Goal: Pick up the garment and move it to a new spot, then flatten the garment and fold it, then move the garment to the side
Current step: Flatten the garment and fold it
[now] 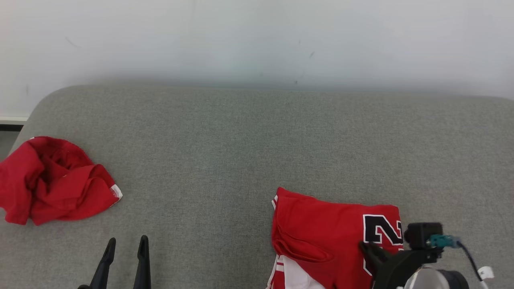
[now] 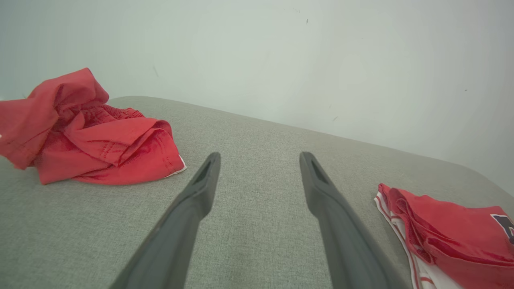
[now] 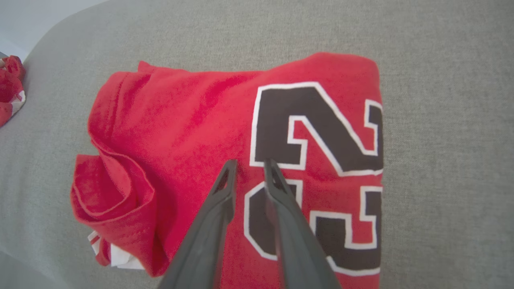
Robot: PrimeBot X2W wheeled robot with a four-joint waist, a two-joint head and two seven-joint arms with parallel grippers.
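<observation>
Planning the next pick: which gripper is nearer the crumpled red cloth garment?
Left. The left gripper is just right of the crumpled red cloth garment, over bare grey cushion; the right gripper is far off, above the folded red jersey with black numerals.

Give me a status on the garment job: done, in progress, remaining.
Done: the numbered red jersey lies folded on the grey surface, at the right. In hand: the right gripper hovers over it, jaws slightly apart, no cloth pinched. Remaining: the crumpled red garment at the far left is unfolded; the left gripper is open over bare surface.
</observation>
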